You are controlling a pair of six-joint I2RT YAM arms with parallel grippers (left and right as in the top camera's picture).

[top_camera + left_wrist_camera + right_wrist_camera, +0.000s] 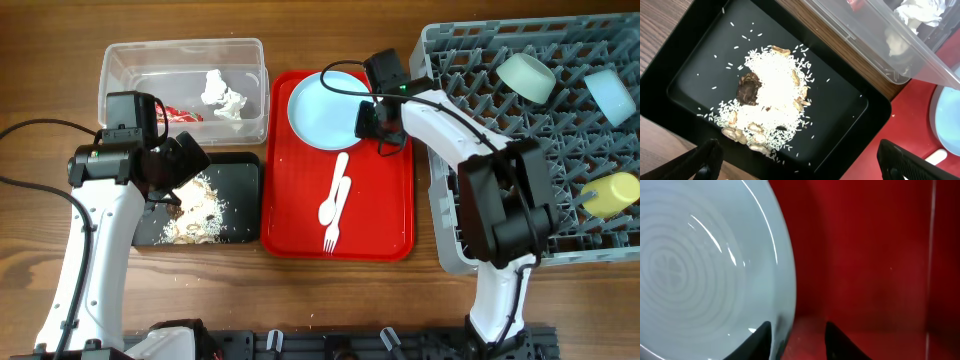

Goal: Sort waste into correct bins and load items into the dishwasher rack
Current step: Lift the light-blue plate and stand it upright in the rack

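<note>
The light blue plate lies on the flat red tray with the white spoon and fork. My right gripper is closing at the plate's right edge. In the right wrist view its fingers straddle the plate's rim. My left gripper is open and empty above the black tray, which holds the food scraps. The clear tub holds the white tissue and red wrapper.
The grey dishwasher rack fills the right side and holds the pale green bowl, the light blue bowl and the yellow cup. The right arm reaches from the rack side over the red tray. Cables trail at the left.
</note>
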